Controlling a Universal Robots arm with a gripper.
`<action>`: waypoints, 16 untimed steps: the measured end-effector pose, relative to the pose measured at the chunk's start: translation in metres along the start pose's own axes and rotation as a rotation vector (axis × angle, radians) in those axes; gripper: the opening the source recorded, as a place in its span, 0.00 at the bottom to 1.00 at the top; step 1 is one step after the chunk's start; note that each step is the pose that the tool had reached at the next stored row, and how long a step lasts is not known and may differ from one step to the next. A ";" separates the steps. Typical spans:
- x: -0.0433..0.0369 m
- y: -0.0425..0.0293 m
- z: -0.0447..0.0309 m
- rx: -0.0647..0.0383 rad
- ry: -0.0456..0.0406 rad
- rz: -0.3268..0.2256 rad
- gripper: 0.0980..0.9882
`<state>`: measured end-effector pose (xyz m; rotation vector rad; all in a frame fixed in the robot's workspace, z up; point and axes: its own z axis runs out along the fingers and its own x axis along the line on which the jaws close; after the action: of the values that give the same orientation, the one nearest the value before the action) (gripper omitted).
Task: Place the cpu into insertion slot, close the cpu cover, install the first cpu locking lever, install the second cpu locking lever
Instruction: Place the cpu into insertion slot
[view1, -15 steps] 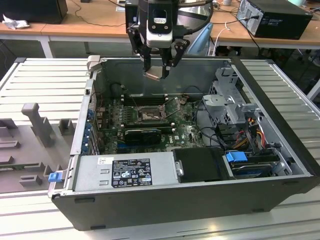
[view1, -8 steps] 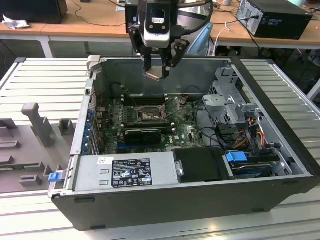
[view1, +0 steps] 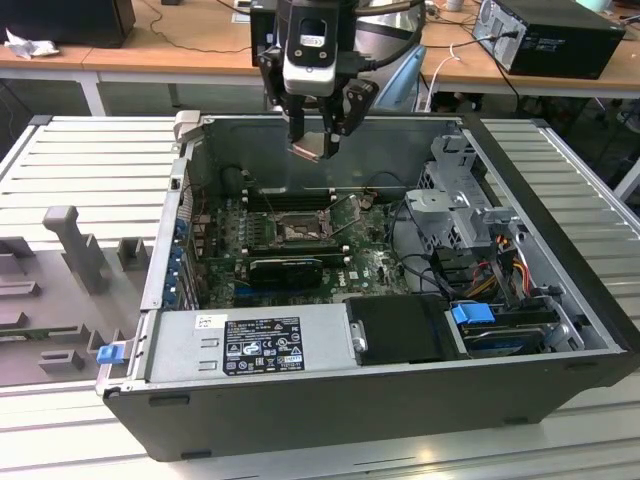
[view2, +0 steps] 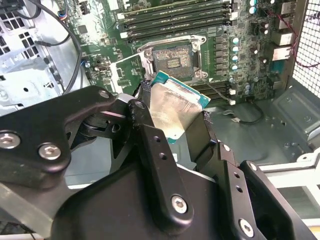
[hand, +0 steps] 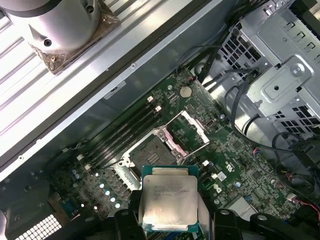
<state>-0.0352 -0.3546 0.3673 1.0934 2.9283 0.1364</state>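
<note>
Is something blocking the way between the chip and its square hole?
Nothing visible does. The cpu, held in the gripper, hangs above the insertion slot, which lies open, with the cpu cover swung up beside it.

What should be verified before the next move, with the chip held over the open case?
1. cpu clamped in the gripper: ok.
2. insertion slot empty: ok.
3. cpu cover swung open, off the slot: ok.
4. cpu held clear above the motherboard: ok.
5. cpu corners matched to the slot: cannot tell.
</note>
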 end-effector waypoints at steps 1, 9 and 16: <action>0.0000 0.0000 0.0000 0.000 -0.0014 0.016 0.48; 0.0000 0.0000 0.0006 -0.002 -0.0102 0.117 0.48; 0.0000 -0.0001 0.0014 -0.003 -0.0131 0.150 0.48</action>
<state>-0.0352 -0.3546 0.3659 1.3076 2.8320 0.1339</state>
